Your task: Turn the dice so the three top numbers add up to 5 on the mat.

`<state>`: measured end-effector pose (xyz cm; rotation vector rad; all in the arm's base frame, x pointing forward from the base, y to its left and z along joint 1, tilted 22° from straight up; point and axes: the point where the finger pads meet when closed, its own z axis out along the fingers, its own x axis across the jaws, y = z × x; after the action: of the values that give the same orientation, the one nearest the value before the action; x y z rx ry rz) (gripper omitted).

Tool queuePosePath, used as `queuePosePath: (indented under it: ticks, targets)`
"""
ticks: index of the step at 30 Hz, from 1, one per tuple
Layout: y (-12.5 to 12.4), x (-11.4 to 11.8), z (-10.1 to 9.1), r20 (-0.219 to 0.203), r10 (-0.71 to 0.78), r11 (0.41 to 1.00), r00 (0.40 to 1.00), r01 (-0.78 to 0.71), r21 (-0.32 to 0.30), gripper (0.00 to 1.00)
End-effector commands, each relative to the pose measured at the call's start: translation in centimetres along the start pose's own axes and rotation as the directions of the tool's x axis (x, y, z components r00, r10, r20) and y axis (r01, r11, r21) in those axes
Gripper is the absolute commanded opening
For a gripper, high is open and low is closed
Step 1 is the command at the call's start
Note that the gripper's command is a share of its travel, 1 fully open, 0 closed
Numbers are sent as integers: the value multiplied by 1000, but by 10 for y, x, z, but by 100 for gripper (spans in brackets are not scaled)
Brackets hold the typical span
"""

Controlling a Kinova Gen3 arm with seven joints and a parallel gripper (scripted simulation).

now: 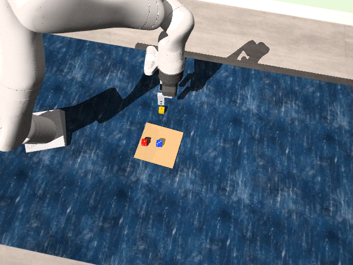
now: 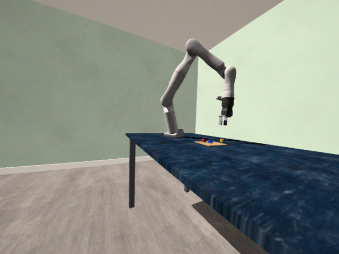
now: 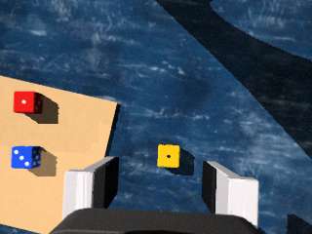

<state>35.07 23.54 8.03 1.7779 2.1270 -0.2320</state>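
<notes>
One die, the yellow (image 1: 161, 110) (image 2: 221, 141) (image 3: 169, 156), lies off the mat (image 1: 165, 159) (image 2: 209, 144) (image 3: 63, 132), just beyond its edge; the gripper (image 1: 166, 98) (image 2: 223, 125) (image 3: 160, 176) hangs above, fingers wide, sides roughly squared to it.

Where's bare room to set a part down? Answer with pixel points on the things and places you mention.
Blue tabletop (image 1: 256, 171) (image 2: 273, 177) right of the mat (image 1: 168, 157) (image 2: 211, 144) (image 3: 58, 132) in the top view. Crowded: the strip between mat and gripper (image 1: 166, 99) (image 2: 223, 124) (image 3: 160, 176), where the yellow die (image 1: 161, 110) (image 2: 221, 141) (image 3: 169, 156) sits.
</notes>
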Motion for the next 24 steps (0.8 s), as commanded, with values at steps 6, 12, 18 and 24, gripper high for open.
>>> queuePosePath:
  ticks: [6, 12, 18, 24]
  targets:
    - [-4, -5, 4, 5, -122, 992, 993, 122, 11, 100]
    - [-8, -10, 8, 9, -253, 967, 967, 253, 20, 100]
    - [-12, -16, 13, 9, -434, 900, 901, 434, 34, 100]
    - [-15, -20, 17, 6, -561, 827, 828, 560, 44, 100]
